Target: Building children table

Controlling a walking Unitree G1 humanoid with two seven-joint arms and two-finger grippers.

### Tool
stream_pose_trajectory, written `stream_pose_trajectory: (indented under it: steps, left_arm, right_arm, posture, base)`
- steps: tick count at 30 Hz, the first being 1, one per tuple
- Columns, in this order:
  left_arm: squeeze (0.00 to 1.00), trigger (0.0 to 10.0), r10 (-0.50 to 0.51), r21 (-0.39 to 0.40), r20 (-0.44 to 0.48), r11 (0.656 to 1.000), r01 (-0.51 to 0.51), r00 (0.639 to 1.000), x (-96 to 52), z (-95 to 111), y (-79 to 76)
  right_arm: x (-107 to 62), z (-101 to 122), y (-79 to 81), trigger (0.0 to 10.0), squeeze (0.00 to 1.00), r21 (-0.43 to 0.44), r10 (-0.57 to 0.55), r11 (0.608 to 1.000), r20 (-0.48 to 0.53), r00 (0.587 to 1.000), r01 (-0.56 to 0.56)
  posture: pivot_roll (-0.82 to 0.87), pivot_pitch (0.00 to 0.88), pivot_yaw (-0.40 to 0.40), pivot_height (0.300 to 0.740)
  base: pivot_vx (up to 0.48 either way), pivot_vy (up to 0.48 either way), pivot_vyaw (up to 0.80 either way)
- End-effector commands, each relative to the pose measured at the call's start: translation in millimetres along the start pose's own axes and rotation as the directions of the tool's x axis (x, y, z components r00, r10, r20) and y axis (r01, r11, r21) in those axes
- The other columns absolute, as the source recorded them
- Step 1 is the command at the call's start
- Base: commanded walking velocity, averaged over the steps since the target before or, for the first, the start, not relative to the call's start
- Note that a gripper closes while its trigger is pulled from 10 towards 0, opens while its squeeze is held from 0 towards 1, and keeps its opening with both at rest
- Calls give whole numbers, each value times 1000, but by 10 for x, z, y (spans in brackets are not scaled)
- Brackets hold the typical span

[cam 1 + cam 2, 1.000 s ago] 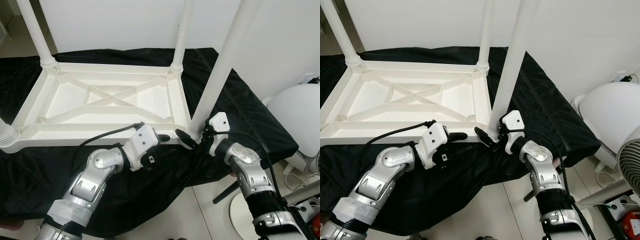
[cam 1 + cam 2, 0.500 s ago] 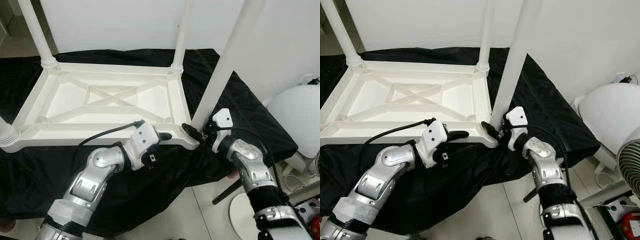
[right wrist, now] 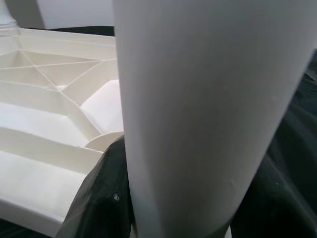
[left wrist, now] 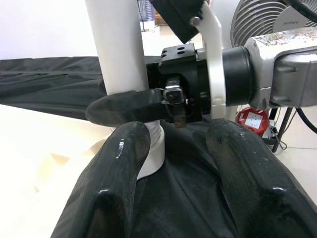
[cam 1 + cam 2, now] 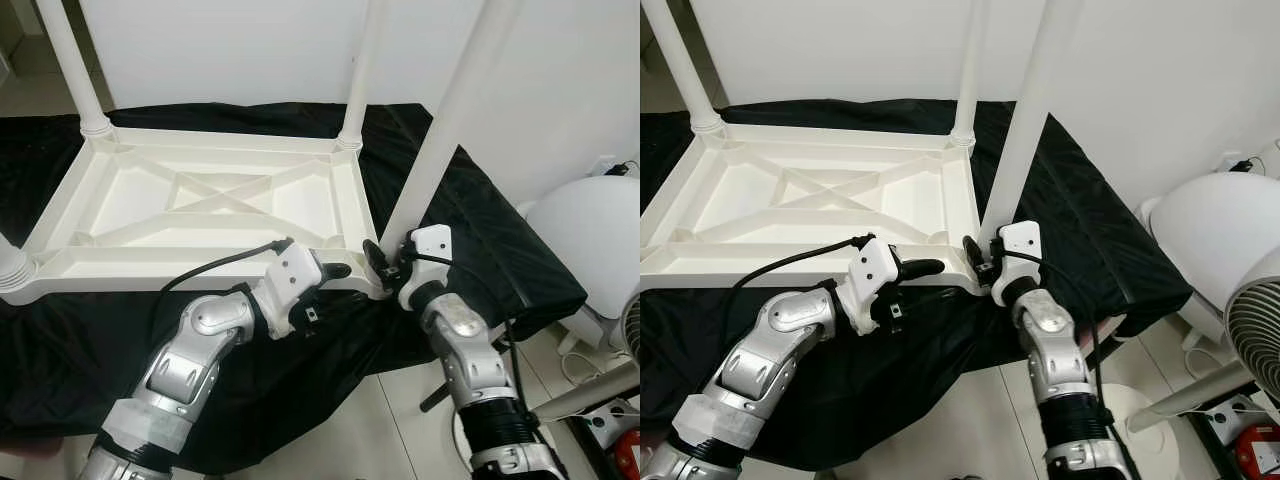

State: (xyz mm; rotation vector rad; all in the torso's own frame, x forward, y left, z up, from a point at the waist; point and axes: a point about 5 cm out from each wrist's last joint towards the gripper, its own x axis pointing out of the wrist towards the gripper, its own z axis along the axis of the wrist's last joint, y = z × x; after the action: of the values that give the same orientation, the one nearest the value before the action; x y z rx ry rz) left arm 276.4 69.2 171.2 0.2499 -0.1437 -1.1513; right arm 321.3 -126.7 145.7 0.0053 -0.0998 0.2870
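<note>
White children's table (image 5: 215,200) is laid upside down on a black cloth (image 5: 470,215), ribbed underside up, legs rising at the corners. The near right leg (image 5: 440,150) is gripped low, just above its socket, by the right gripper (image 5: 385,265); its fingers are closed round the leg, one finger (image 3: 96,198) seen pressed against the white tube in the right wrist view. The left gripper (image 5: 335,272) is held at the table's near edge, just beside that corner, fingers (image 4: 114,178) spread apart with nothing between them; contact with the rim is probable but not clearly seen. A white fan (image 5: 1240,300) is noted at far right.
</note>
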Motion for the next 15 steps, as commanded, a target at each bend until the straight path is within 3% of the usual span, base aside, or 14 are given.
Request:
stream_pose_trajectory:
  steps: [1, 3, 4, 7, 13, 14, 15]
  left_arm:
    - [0, 10000, 26, -7, 3, 1000, -26, 1000, 11, 15, 15]
    - [0, 10000, 36, -7, 8, 999, -36, 999, 25, 34, 29]
    - [0, 10000, 36, -7, 8, 999, -36, 999, 25, 34, 29]
    - [0, 10000, 47, -12, 17, 999, -47, 999, 31, 57, 42]
    - [0, 10000, 45, -18, 14, 999, -45, 999, 19, 54, 29]
    - [0, 10000, 47, -17, 12, 999, -46, 999, 19, 51, 32]
    - [0, 10000, 48, -16, 10, 999, -48, 999, 19, 48, 35]
  right_arm:
    - [-40, -101, -17, 10000, 0, 47, -111, 992, -52, 992, 113]
    - [-20, -79, 85, 10000, 0, 88, -237, 967, -39, 971, 239]
    - [-20, -79, 85, 10000, 0, 88, -237, 967, -39, 971, 239]
    - [-18, 35, 130, 10000, 0, 132, -376, 919, 15, 927, 371]
    - [-69, 105, 215, 10000, 0, 153, -302, 945, 63, 951, 290]
    - [-81, 106, 215, 10000, 1000, 161, -299, 945, 68, 952, 285]
    - [-89, 107, 214, 10000, 1000, 167, -299, 944, 72, 951, 284]
  posture:
    - [45, 65, -60, 740]
    - [50, 80, -55, 740]
    - [50, 80, -55, 740]
    - [50, 83, -50, 740]
    - [47, 94, -47, 740]
    - [49, 94, -46, 740]
    - [49, 94, -46, 740]
  base:
    - [0, 0, 0]
    - [0, 0, 0]
    - [0, 0, 0]
    - [0, 0, 0]
    - [0, 0, 0]
    - [0, 0, 0]
    - [0, 0, 0]
